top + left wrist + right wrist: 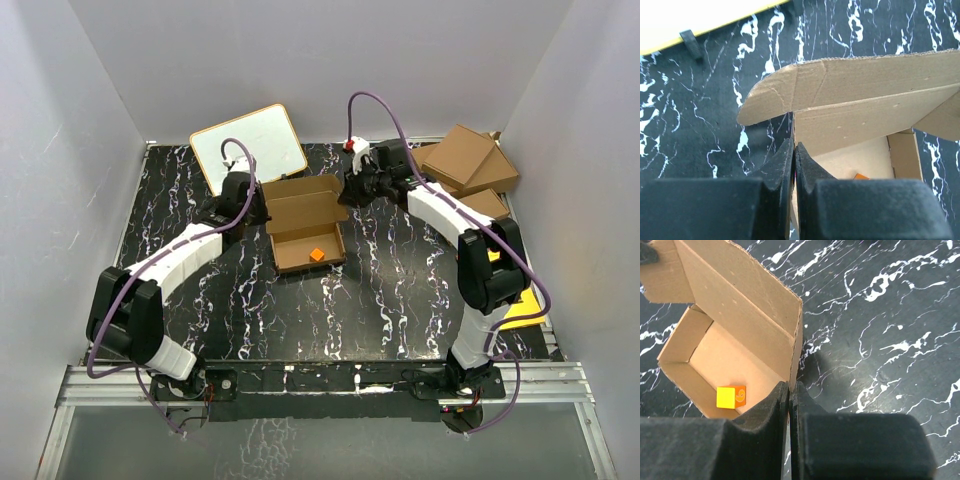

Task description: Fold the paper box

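The paper box [305, 230] is a brown cardboard carton in the middle of the table, with its lid flap raised at the far side. Inside it lies a small orange and yellow cube [316, 254]. My left gripper [258, 205] is shut on the raised lid's left side edge, and the left wrist view shows the cardboard [865, 95] pinched between the jaws [794, 146]. My right gripper [350, 190] is shut on the right side flap. In the right wrist view its jaws [790, 386] clamp that flap's edge [796, 350], with the cube [731, 396] below and to the left.
A whiteboard [248, 148] lies at the back left, just behind my left arm. Larger brown cartons [468, 160] are stacked at the back right. A yellow sheet [525, 315] lies by the right arm's base. White walls enclose the black marbled table [380, 290].
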You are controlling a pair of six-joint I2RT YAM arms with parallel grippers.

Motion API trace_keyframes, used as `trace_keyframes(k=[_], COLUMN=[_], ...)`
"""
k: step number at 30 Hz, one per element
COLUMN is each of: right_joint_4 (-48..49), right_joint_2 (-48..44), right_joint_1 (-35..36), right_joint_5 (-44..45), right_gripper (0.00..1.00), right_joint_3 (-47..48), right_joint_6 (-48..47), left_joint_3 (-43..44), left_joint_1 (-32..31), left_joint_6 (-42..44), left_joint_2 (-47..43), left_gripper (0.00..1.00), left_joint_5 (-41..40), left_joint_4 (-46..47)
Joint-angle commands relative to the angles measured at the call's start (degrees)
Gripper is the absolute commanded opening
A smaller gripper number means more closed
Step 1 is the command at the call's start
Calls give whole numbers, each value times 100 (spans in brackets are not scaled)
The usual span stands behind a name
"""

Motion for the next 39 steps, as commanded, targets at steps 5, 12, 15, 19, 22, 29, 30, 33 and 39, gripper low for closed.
trace_keyframes(k=[5,12,15,19,22,29,30,33,39], right_joint_4=[1166,1858,2106,2443,2601,2786,2813,2882,3066], right_joint_2=[-436,-713,-763,-871,-905,-1044,-1081,-1164,-1197], right_joint_1=[417,692,777,856,894,934,952,990,1026], right_joint_5=[1203,2030,2265,2462,2520,2539,2582,2659,2815], right_gripper=[10,13,13,15,15,16,16,16,16], right_joint_3=[-2,-490,-708,-1062,-1245,-1537,-1580,-1643,-1777], right_joint_6=[654,866,1008,1114,1177,1346,1381,1408,1434], left_joint_3=[296,-10,-143,-281,-368,-508,-564,-785,-896], left_joint_1=[-258,-371,-402,-505,-569,-772,-794,-845,-885], left_joint_6=[-12,53,6,-103,-163,-181,-176,-151,-254], left_joint_2=[-80,-71,-71,-63,-47,-57,-88,-174,-201], left_gripper=[0,0,0,0,0,0,0,0,1], left_joint_5=[-678,-911,-1090,-1368,-1533,-1799,-1835,-1898,-1926], left_joint_4=[458,874,997,1144,1313,1491,1529,1708,1728])
